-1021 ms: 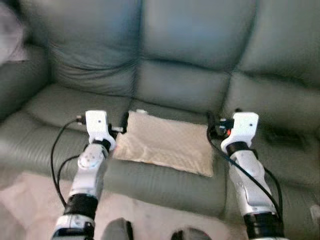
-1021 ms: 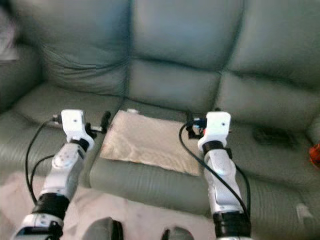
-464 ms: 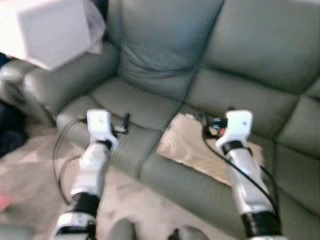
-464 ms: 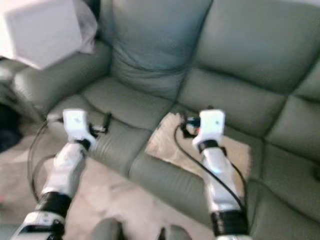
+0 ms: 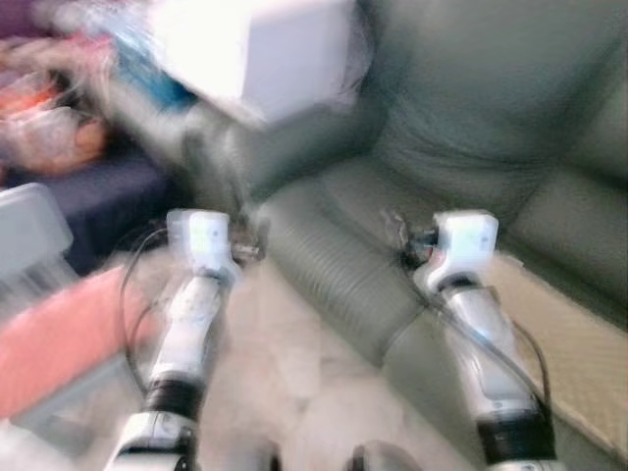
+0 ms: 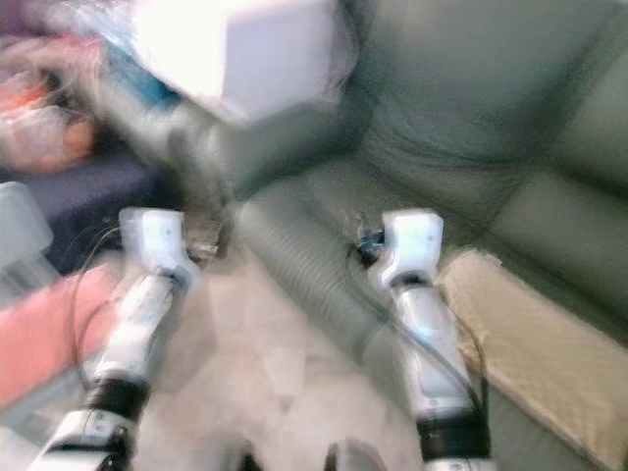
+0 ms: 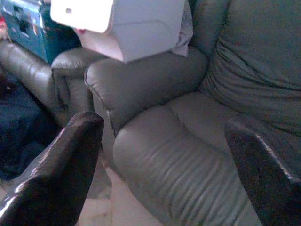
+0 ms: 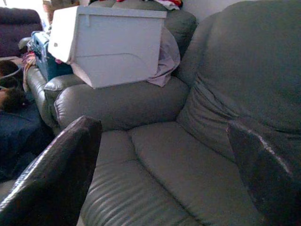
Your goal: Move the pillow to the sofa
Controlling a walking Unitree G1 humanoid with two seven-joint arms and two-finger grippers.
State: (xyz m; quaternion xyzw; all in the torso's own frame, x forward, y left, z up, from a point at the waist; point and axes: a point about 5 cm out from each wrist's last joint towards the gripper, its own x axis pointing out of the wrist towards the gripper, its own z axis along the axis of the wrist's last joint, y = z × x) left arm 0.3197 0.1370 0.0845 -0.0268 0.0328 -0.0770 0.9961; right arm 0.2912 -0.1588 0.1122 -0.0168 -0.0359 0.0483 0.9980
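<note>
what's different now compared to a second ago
The view has swung toward the robot's left: the sofa's armrest and the white bin on it are now ahead, and the pillow sits at the right edge. The pillow itself lies on the sofa seat as before. The left gripper and right gripper stay open and empty.

A white bin (image 8: pixel 110 44) rests on a grey armrest (image 8: pixel 122 101).

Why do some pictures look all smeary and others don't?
Both eye views are smeared by motion blur: the white box and sofa look streaky. The left and right wrist views are sharp, showing the armrest clearly.
</note>
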